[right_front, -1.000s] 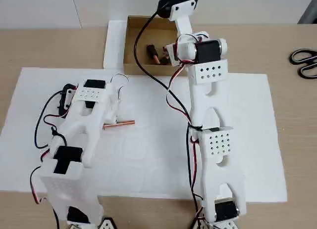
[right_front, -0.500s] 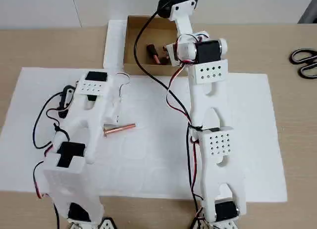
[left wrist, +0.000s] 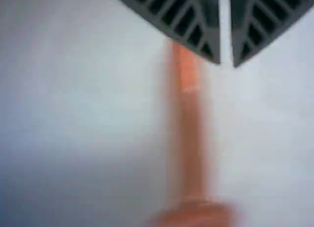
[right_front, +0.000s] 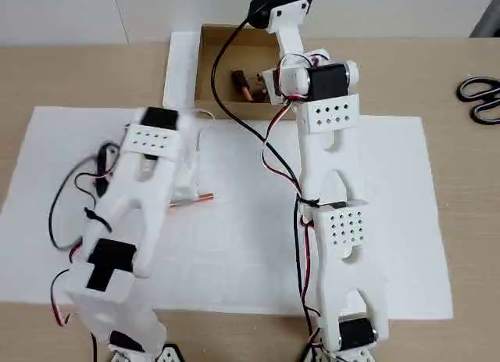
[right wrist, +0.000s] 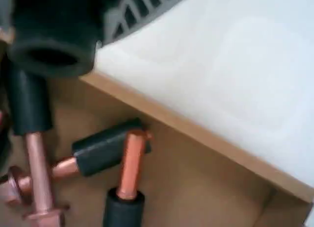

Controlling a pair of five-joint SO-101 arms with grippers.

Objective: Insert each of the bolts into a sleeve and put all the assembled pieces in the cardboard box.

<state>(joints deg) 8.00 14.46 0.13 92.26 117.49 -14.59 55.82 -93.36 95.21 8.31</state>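
Left gripper (left wrist: 225, 63), jaws narrowly apart

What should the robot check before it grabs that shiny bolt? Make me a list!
1. Bolt lies free on the white sheet: ok.
2. Left gripper centred on the bolt: not ok, the shaft sits under one finger, beside the gap.
3. Left gripper open wide enough: not ok, just a narrow gap.
4. Right gripper holds a sleeve: ok.
5. Sleeve's end is hollow, ready for a bolt: ok.
6. Cardboard box has room: ok, a few assembled pieces lie inside.
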